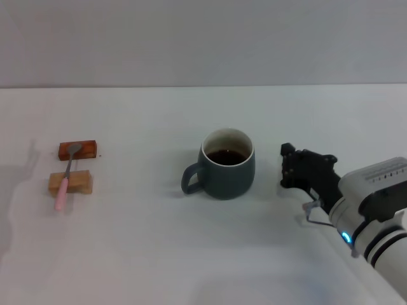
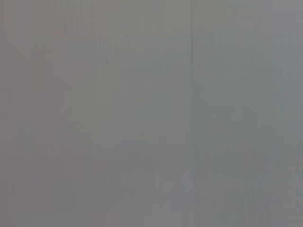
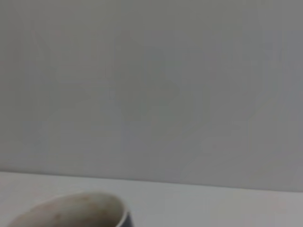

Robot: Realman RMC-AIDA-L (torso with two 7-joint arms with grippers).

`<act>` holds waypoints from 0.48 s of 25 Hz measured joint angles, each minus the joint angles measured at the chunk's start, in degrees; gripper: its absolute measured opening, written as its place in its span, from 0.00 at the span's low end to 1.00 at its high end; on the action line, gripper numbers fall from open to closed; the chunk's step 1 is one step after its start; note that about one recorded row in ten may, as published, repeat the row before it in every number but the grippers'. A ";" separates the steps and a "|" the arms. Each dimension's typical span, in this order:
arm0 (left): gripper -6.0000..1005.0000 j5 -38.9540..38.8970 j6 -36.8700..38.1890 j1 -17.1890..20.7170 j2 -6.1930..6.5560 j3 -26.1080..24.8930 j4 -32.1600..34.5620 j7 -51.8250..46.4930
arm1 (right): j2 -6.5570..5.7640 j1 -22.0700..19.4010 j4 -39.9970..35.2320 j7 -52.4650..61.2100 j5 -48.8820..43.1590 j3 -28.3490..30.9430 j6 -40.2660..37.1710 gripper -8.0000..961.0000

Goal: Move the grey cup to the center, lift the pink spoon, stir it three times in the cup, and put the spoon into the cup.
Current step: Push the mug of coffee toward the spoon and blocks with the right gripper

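The grey cup (image 1: 222, 166) stands upright near the middle of the white table, its handle toward the left and dark liquid inside. In the right wrist view only its pale rim (image 3: 71, 210) shows, at the picture's lower edge. The pink spoon (image 1: 64, 180) lies far to the left across two small wooden blocks, its metal bowl on the farther one. My right gripper (image 1: 287, 167) hovers just to the right of the cup, a small gap away and holding nothing. My left gripper is out of view; its wrist view shows only a plain grey surface.
A red-brown block (image 1: 86, 150) and a tan block (image 1: 77, 183) carry the spoon at the left. The white table (image 1: 146, 241) reaches back to a grey wall. My right arm (image 1: 375, 210) comes in from the lower right corner.
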 joint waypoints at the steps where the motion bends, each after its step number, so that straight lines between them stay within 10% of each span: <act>1: 0.79 0.00 0.01 0.01 0.00 0.06 0.01 -0.21 | -0.01 0.20 -0.17 0.00 0.01 0.47 0.11 0.01; 12: 0.78 -0.05 0.01 -0.15 0.10 -0.26 0.01 -0.66 | -0.09 3.50 -0.33 0.04 -0.25 1.20 4.11 0.01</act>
